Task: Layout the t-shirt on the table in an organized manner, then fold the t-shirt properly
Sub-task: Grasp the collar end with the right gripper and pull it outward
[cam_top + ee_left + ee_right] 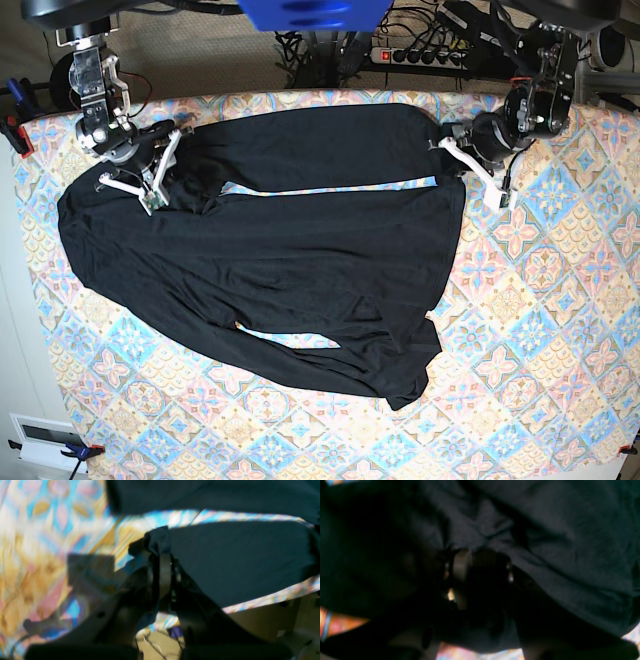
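- Two end effectors work the far edge of the bench (560, 330), one at each end of the shirt (300, 240).
- The left end effector (162, 555) is closed on a bunched tip of black cloth, probably a sleeve end or corner held so it can be drawn straight.
- The right end effector (480, 562) sits among folds near the far-left corner; its jaws look partly apart, and I cannot tell whether cloth is caught between them.
- The shirt lies spread across the left and middle of the bench, one long sleeve along the far edge, the other trailing toward the near edge.
- It is soft, matte, plain black, creased and limp; the bench cover is a pastel diamond tile print.
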You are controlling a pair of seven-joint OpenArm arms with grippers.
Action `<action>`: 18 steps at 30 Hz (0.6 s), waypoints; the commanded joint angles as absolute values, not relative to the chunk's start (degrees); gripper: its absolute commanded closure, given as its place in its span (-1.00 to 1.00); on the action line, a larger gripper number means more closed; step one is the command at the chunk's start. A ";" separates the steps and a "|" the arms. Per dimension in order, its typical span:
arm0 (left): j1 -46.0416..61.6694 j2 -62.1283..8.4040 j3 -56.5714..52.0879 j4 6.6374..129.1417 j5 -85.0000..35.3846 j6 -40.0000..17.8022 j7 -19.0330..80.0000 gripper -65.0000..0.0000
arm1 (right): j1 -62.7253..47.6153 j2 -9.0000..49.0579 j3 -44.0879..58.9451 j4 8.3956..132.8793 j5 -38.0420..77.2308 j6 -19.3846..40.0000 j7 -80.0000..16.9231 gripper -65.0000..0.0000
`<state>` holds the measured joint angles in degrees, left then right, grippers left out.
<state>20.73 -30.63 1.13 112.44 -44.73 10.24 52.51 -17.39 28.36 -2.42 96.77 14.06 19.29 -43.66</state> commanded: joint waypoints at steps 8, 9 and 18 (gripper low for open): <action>19.21 -31.34 0.75 113.27 -44.79 9.98 52.00 1.00 | -24.31 30.55 0.13 96.31 13.67 21.58 -50.86 0.45; 19.21 -31.34 0.75 113.27 -44.79 9.98 52.00 1.00 | -24.66 30.55 1.54 96.22 13.67 21.58 -51.47 0.45; 19.47 -31.34 0.75 113.27 -44.88 9.98 52.26 1.00 | -27.30 30.55 8.75 96.66 13.58 21.58 -54.11 0.60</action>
<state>19.68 -30.63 1.08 112.44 -44.56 10.33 52.77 -25.89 29.54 8.49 97.62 18.61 22.46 -46.26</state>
